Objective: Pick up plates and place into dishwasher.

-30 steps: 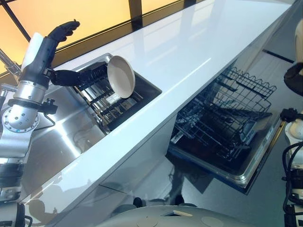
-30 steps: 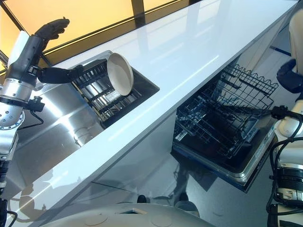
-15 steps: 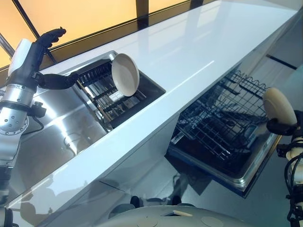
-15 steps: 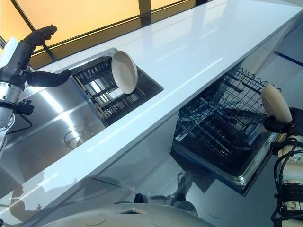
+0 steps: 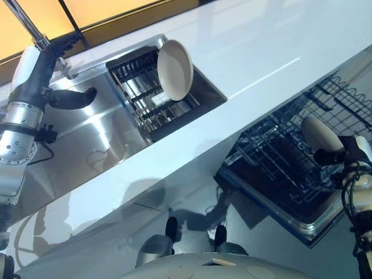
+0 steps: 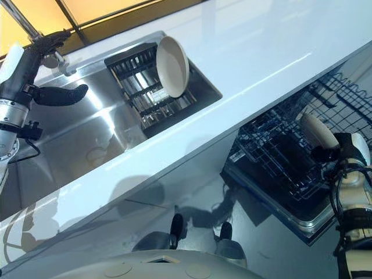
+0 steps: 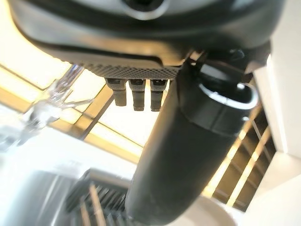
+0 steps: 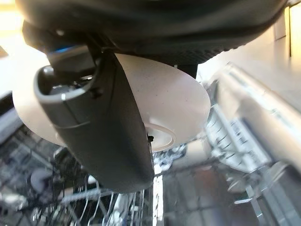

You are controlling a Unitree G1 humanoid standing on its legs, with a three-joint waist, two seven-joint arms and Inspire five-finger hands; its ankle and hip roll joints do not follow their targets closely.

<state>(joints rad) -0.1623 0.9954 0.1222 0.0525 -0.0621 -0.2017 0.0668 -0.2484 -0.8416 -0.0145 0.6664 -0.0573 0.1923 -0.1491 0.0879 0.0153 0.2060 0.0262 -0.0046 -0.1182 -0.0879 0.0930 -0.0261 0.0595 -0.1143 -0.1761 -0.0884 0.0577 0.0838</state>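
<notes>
A cream plate (image 5: 176,68) stands on edge in the dark drying rack (image 5: 145,96) set in the steel sink (image 5: 93,139). My left hand (image 5: 64,96) hovers over the sink to the rack's left, thumb and fingers spread, nothing in it. A second cream plate (image 5: 321,135) is pinched in my right hand (image 5: 340,152) above the front edge of the open dishwasher's lower rack (image 5: 285,165). In the right wrist view the thumb (image 8: 101,127) presses across that plate (image 8: 176,106), with rack wires below.
A long white counter (image 5: 250,52) runs between the sink and the dishwasher. A tap (image 5: 43,43) rises behind my left hand. The dishwasher door (image 5: 302,218) lies open, low and flat, at the right.
The camera has swung, shifting the whole scene. My right hand with its plate has come into view and dropped lower, closer over the dishwasher rack. The left hand has stayed beside the drying rack.
</notes>
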